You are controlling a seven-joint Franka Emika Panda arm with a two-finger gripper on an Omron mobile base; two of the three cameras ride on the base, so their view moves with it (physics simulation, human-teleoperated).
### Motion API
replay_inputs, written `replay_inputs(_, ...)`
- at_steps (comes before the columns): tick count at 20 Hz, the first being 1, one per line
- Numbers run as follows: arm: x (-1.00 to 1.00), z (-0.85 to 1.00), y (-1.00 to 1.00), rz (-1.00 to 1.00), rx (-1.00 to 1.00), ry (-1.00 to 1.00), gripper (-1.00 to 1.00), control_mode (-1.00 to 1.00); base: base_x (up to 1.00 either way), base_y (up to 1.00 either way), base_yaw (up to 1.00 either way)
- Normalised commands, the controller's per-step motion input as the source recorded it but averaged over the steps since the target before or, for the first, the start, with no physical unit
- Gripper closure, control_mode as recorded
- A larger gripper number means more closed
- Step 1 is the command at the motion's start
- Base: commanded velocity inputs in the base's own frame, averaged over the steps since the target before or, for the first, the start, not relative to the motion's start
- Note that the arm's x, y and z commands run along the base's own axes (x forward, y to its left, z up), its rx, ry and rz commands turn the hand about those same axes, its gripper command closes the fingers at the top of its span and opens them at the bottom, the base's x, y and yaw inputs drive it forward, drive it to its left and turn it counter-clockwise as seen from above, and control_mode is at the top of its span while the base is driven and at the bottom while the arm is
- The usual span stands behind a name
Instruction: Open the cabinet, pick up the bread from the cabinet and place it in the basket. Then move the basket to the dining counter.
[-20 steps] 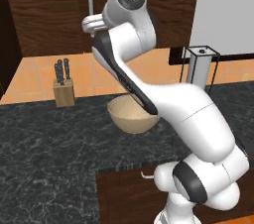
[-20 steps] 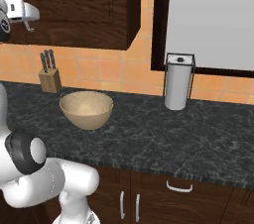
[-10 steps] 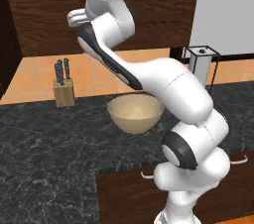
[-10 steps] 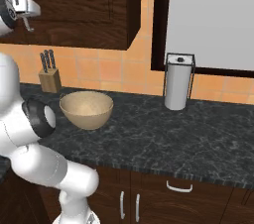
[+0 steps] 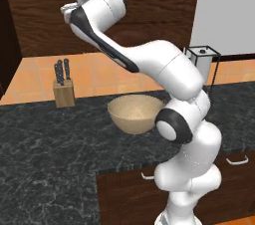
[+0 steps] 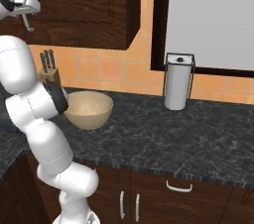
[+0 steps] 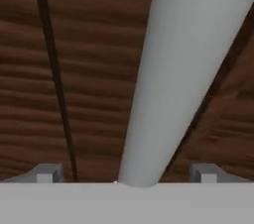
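Since the earlier frames we are swinging our white arm further left and up, so the elbow now is folding in front of the wide round tan-beige basket (image 5: 133,113) in the left base view, where before the upper arm was crossing it. The basket itself is sitting where it was on the black speckled granite surface (image 6: 188,139), near the wooden knife block (image 5: 63,89) and well apart from the silver paper-towel holder (image 6: 177,85).

We are holding our end effector (image 7: 126,171) up against the dark brown wood-grain wall cabinet (image 5: 149,10). In the hand view its two grey fingertips (image 7: 47,172) are standing wide apart on either side of the long silver bar handle (image 7: 173,69), which is running between them; they are not touching the bar that we can see, and the bottom of the bar is being cut off by the lower band. A thin dark seam (image 7: 54,74) is running down the door beside the handle.

In the left base view the hand is hiding behind our own wrist. In the right base view the hand is in view near the left edge, with a short piece of the handle showing above it.

The cabinet door is looking shut, so whatever is inside is hidden from us.
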Motion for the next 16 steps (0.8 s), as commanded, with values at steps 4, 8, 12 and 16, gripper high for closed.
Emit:
replay_inputs(4,0.32,-0.88,-0.09,-0.04,-0.01,-0.20,1.00,-1.00,0.00,0.00,0.00)
replay_inputs(8,0.00,-1.00,-0.69,0.02,0.02,-0.49,1.00,-1.00,0.00,0.00,0.00)
replay_inputs(12,0.00,-1.00,-0.96,0.13,0.11,-0.56,1.00,-1.00,0.00,0.00,0.00)
replay_inputs(16,-0.19,-0.92,-1.00,0.23,0.21,-0.49,1.00,-1.00,0.00,0.00,0.00)
